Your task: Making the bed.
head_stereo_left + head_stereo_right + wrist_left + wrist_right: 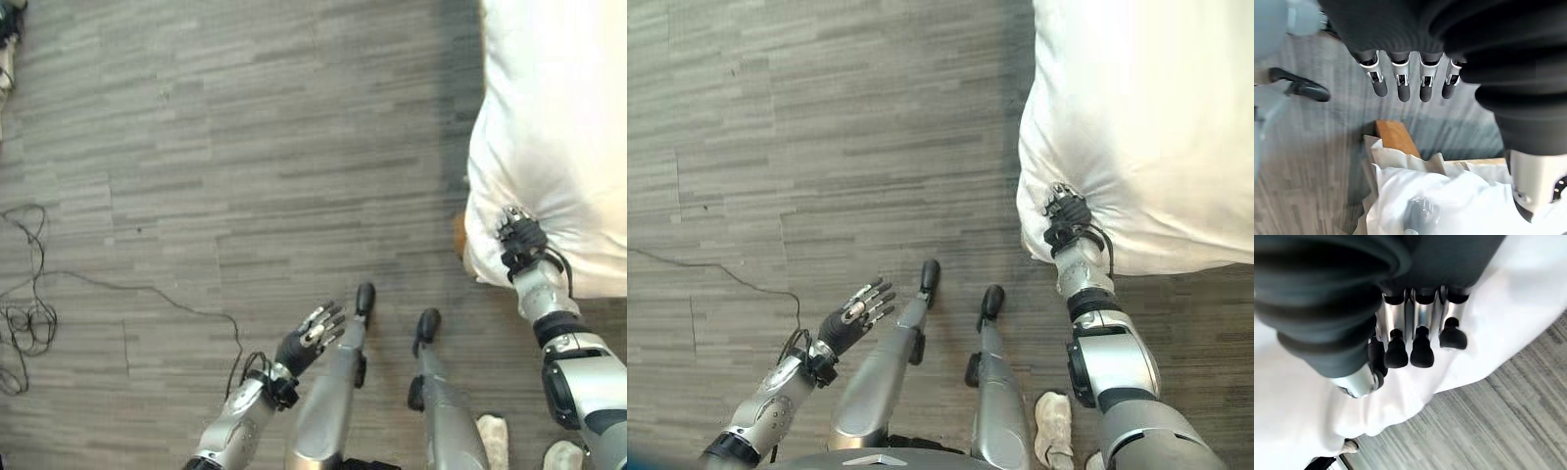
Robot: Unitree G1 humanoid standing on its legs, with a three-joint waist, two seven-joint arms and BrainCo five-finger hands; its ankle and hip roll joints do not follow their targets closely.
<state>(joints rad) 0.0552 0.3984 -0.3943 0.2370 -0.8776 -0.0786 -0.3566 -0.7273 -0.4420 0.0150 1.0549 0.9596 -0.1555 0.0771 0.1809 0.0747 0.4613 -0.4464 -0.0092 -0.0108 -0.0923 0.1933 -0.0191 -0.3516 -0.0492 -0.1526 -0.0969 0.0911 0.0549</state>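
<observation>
Left eye view: the white duvet (558,127) hangs over the bed corner at about two o'clock, and the right robot hand (520,238) is bunched into its lower edge at four o'clock, fingers curled into the cloth. The left robot hand (312,338) floats at six o'clock over the grey floor (245,147), fingers spread, carrying nothing.

Right eye view: same story. The right robot hand (1067,217) is clamped on a small pucker of duvet (1146,127) near the corner, while the left robot hand (857,315) sits wide open, well apart from the bedding.

Left wrist view: fingers (1403,81) straight and apart, and past them a wooden bed corner (1396,138) pokes out under the rumpled white cloth.

Right wrist view: dark fingertips (1420,352) press into the white fabric, thumb tucked beside them, pinching a fold.

The risk as I read it: that grip is a thin pinch near the hem, so a hard pull could let the cloth slide out. Pulling with one hand alone may drag the duvet askew or off toward the floor, leaving the wooden corner bare. The idle left hand probably needs to join in.
</observation>
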